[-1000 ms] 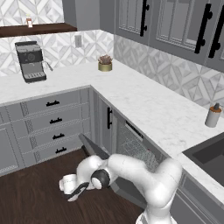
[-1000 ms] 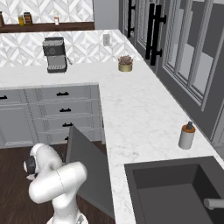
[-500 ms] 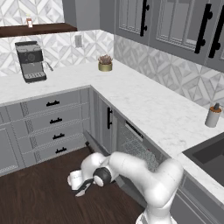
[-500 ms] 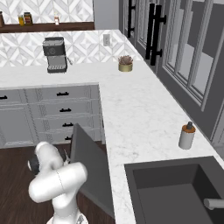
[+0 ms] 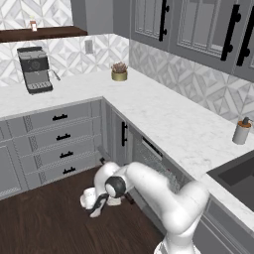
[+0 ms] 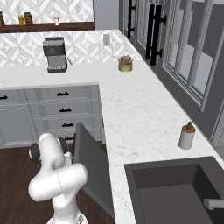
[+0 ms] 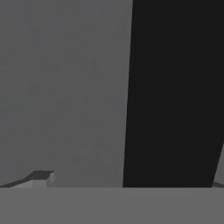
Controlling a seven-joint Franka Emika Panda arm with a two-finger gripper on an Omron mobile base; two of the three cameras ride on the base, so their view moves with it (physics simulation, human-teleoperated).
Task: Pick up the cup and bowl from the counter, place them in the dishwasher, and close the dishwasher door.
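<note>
step: we judged the closing of the dishwasher door (image 6: 89,168) to be in hand; no cup or bowl lay on the surface (image 5: 163,116), so we took both as already loaded, though the racks (image 5: 158,166) were too dim to confirm it.
arm: it reached low, just above the floor (image 5: 44,223), left of the dishwasher (image 5: 154,163).
pincer: the pincer (image 5: 94,208) stood with jaws fully apart, empty; we could not tell whether it touched the panel.
door: it was tilted partway up, not yet flush with the cabinets (image 6: 57,107).
hand view: a flat grey face lay close ahead, beside a dark gap.
next move: we judged it called for a steady push upward and inward until the door seated.
</note>
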